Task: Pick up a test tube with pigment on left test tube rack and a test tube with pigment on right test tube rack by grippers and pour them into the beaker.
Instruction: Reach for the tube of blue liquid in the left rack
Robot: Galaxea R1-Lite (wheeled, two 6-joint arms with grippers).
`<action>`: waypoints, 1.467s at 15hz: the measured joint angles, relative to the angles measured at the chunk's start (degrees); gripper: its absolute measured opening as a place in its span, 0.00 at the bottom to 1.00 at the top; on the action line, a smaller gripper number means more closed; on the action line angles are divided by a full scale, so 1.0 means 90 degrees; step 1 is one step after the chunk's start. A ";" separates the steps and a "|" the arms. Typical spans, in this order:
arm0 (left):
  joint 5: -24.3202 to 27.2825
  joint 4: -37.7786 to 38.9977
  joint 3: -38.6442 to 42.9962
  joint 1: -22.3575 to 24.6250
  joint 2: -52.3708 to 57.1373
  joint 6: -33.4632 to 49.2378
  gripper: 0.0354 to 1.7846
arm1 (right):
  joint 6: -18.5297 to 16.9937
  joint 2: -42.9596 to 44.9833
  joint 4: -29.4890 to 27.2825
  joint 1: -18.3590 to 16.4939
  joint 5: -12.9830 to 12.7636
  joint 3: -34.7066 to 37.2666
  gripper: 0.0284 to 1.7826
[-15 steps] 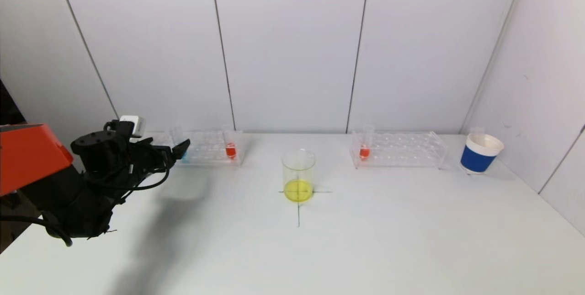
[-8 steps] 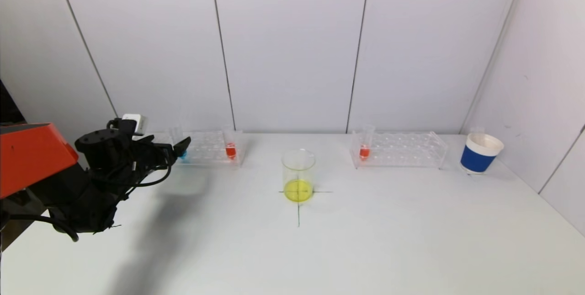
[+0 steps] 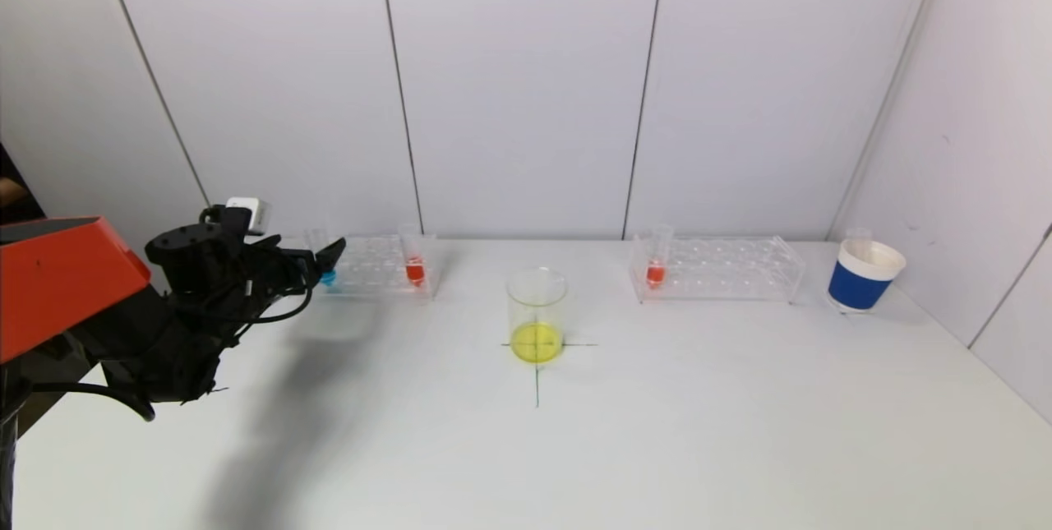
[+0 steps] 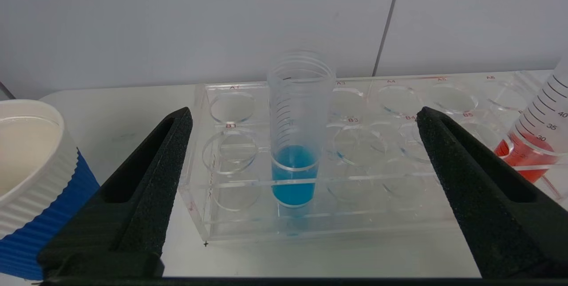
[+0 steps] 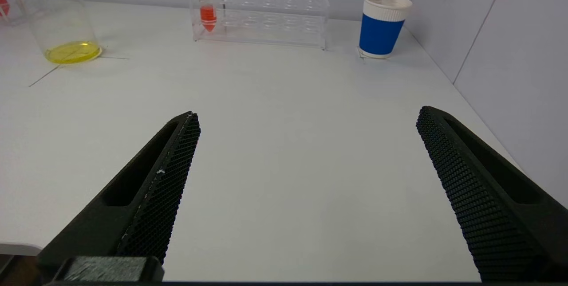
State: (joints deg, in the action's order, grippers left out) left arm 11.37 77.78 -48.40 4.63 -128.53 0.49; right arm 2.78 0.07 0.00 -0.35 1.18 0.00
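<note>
We see the left gripper point(image 4: 301, 122) just in front of the left test tube rack point(image 4: 364, 215), its fingers point(image 4: 155, 175) spread wide apart on either side of the upright blue-pigment test tube point(image 4: 295, 144), not touching it. The right gripper point(image 5: 306, 119) hangs well above the bare tabletop point(image 5: 284, 113), fingers also wide apart and holding nothing. On the right test tube rack point(image 3: 723, 267) an orange-pigment test tube point(image 3: 656, 263) stands upright, and the beaker point(image 3: 537, 315) with yellow liquid sits between the racks.
</note>
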 joint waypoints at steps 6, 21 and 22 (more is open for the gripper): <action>0.0000 -0.0131 -0.0355 0.0000 -0.0165 -0.0005 0.99 | 0.0000 0.0000 0.0000 0.0000 0.0003 0.0000 1.00; 0.0000 -0.0270 -0.0624 -0.0009 -0.0301 -0.0008 0.99 | -0.0003 0.0000 0.0000 0.0000 0.0000 0.0000 1.00; 0.0000 -0.0272 -0.0631 -0.0007 -0.0306 -0.0009 0.99 | 0.0000 0.0000 0.0000 0.0000 0.0000 0.0000 1.00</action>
State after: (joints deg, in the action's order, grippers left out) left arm 11.37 75.33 -54.08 4.57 -131.28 0.40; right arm 2.78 0.07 0.00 -0.35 1.18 0.00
